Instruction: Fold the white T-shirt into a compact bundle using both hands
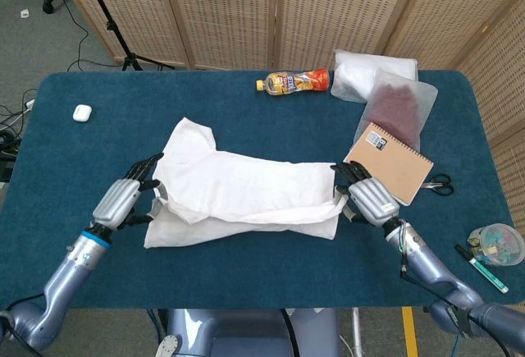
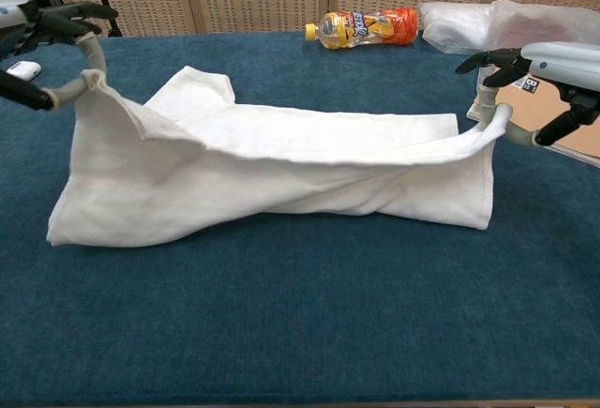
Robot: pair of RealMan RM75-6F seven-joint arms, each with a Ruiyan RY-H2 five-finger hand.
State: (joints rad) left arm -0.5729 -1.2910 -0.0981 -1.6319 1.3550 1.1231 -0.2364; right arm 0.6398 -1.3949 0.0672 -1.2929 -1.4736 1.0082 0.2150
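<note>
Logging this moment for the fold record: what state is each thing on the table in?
T-shirt: near edge lifted, half folded over.
Left hand: pinching the shirt's edge.
Right hand: pinching the other end.
Bottle: lying on its side, capped.
Notebook: closed, flat.
Scissors: lying flat.

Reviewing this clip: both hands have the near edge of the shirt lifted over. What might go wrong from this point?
The left hand and right hand each pinch only a small bit of the T-shirt, so an edge may slip free. The lifted edge sags between them and may land creased. The right hand is close to the notebook and may nudge it.
</note>
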